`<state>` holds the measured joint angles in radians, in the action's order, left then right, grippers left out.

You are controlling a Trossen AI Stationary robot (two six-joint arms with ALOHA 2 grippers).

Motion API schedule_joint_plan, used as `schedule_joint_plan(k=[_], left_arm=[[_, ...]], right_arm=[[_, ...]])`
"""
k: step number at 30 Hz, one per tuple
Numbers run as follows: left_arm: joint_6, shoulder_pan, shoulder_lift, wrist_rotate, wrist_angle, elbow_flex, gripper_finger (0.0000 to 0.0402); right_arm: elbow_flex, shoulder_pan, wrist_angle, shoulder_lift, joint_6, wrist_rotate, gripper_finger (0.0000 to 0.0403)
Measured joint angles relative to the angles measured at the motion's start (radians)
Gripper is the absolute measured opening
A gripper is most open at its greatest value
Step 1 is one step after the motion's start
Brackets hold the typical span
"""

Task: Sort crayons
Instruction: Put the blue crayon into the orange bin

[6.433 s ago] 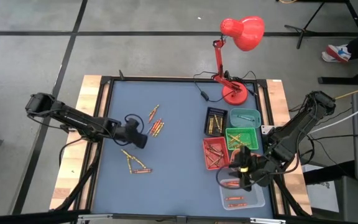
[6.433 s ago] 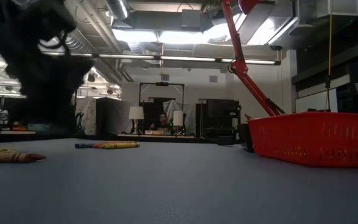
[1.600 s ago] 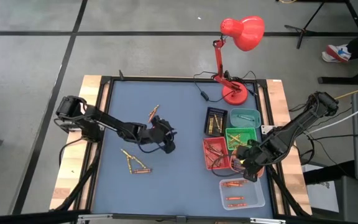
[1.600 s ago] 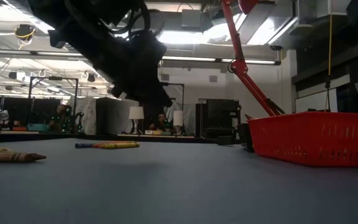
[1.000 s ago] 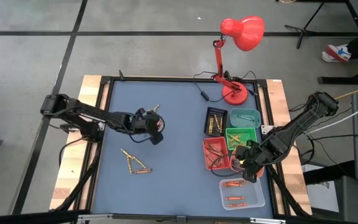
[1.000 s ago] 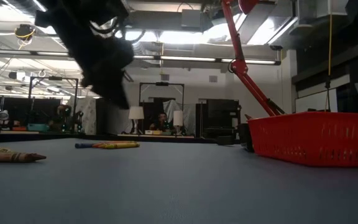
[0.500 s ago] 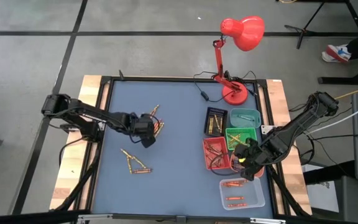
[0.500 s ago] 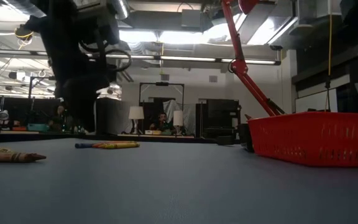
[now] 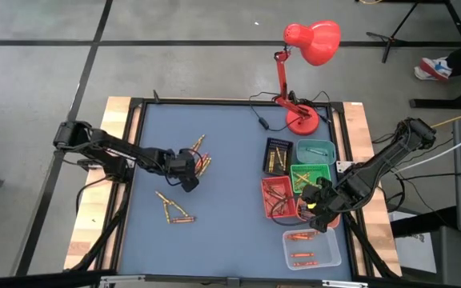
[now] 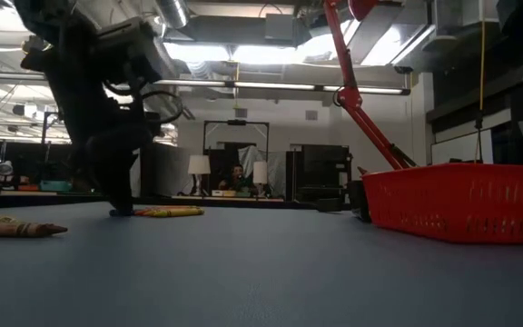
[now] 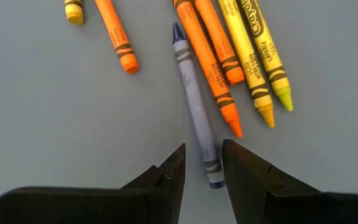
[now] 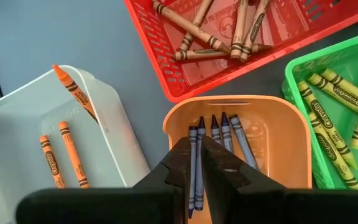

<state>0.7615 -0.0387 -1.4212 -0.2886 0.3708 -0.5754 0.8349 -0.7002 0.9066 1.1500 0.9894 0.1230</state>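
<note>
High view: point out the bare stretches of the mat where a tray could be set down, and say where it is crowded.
Bare: the middle strip between the loose crayons and the red tray; the near-left corner below the second crayon cluster; the far-left corner. Crowded: the right side, with trays, the lamp and the right end effector; the left end effector works beside the loose crayons.

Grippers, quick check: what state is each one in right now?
Left gripper: open, fingers either side of the blue crayon on the table, not gripping it.
Right gripper: shut on a blue crayon above the orange tray.
</note>
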Motion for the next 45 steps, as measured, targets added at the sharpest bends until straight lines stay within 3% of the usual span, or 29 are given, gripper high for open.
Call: schedule_joint_plan(k=[12,24,36,39,45], left_arm=[[-0.009,-0.005,0.003,0.004,-0.034,0.051,0.0087],[0.022,-0.015,0.002,0.005,-0.033,0.053,0.0013],[0.074,-0.015,-0.001,-0.001,-0.146,0.058,0.0005],[0.074,-0.014,-0.004,0.027,-0.223,0.059,0.0004],[0.067,-0.024,-0.003,0.027,-0.347,0.058,0.0004]], right_arm=[[0.0,0.0,-0.003,0.0,0.0,0.001,0.0035],[0.0,0.0,-0.058,0.0,0.0,0.002,0.0035],[0.0,0.0,-0.236,0.0,-0.076,0.234,0.0037],[0.0,0.0,-0.28,0.0,-0.08,0.236,0.0054],[0.0,0.0,-0.331,0.0,-0.081,0.239,0.0127]])
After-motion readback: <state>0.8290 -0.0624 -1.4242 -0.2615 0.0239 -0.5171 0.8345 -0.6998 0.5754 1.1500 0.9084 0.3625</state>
